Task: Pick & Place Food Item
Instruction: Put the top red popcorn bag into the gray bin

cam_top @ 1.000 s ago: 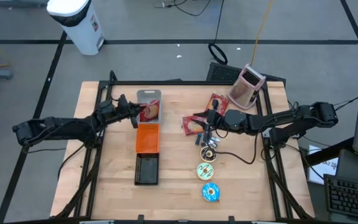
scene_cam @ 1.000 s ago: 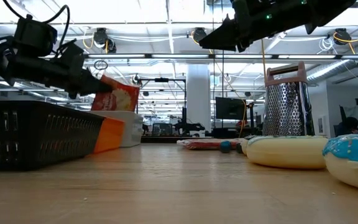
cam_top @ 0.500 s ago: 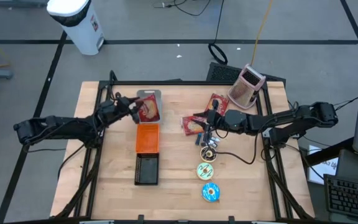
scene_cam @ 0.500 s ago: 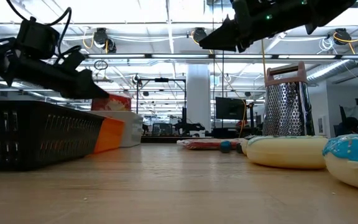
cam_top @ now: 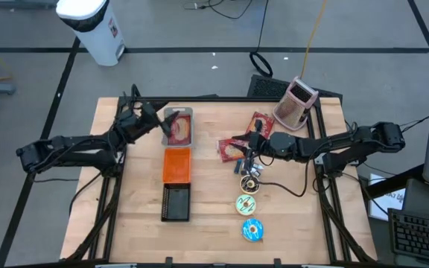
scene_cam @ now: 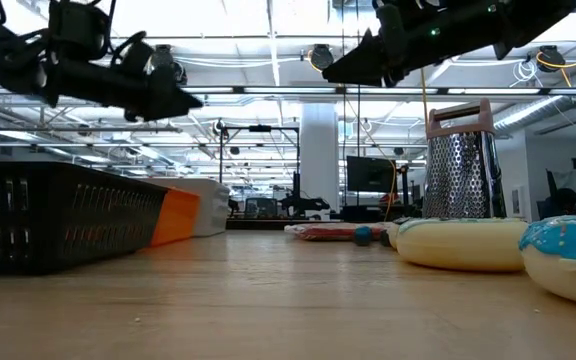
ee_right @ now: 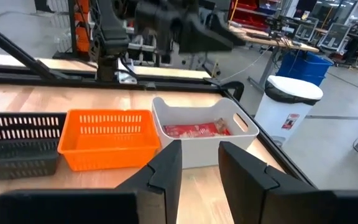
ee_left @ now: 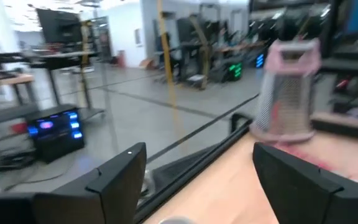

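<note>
I am lifting my left gripper (cam_top: 153, 119) with fingers apart and empty beside the white bin (cam_top: 188, 113) where the red food packet (cam_top: 180, 129) is lying — best to be rising straight, clear of the rim — my right gripper (cam_top: 249, 142) waiting, nearly closed, empty.

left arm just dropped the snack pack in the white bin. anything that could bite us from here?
1. Left gripper, open, hangs beside the white bin; swinging back low could clip its rim or the orange basket.
2. Right gripper hovers over the red packets, near the grater and donuts; a descent could nudge neighbours.
</note>
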Controlling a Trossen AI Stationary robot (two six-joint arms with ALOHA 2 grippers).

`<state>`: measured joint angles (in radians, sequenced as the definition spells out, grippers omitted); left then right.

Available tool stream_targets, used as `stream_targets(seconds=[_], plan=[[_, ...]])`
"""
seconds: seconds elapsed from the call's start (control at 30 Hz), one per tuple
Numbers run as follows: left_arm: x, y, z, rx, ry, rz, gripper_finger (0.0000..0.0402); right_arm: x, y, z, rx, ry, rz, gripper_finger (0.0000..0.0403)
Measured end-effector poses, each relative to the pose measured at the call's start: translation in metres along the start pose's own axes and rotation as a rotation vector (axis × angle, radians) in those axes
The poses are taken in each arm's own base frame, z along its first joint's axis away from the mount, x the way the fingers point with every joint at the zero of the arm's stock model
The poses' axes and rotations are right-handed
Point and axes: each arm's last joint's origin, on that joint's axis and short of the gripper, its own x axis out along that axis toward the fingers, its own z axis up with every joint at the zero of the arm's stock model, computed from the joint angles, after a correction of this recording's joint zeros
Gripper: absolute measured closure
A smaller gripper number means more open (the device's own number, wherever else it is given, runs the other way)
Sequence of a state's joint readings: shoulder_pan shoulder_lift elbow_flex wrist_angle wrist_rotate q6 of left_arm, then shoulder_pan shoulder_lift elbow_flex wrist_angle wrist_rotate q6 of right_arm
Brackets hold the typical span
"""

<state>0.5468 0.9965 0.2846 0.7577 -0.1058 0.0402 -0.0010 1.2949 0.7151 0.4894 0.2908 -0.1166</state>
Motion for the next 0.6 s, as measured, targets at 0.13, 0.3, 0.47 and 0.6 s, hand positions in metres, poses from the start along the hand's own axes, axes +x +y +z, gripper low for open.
stream_targets(seconds=[0.13, 0.3, 0.47, 0.6], plan=[[0.003, -0.003, 0.008, -0.088, -0.021, -0.104, 0.0099, 0.0, -0.002, -0.005, 0.04, 0.049, -0.073, 0.0302], [0.002, -0.006, 0.003, -0.176, 0.037, -0.197, 0.0103, -0.002, -0.013, -0.022, 0.104, 0.209, -0.328, 0.0286], [0.001, -0.011, -0.005, -0.203, 0.13, -0.22, 0.0099, -0.007, -0.048, -0.053, 0.358, 0.435, -0.515, 0.0243], [0.0, -0.014, -0.01, -0.195, 0.182, -0.207, 0.0102, -0.012, -0.083, -0.076, 0.562, 0.585, -0.628, 0.0188]])
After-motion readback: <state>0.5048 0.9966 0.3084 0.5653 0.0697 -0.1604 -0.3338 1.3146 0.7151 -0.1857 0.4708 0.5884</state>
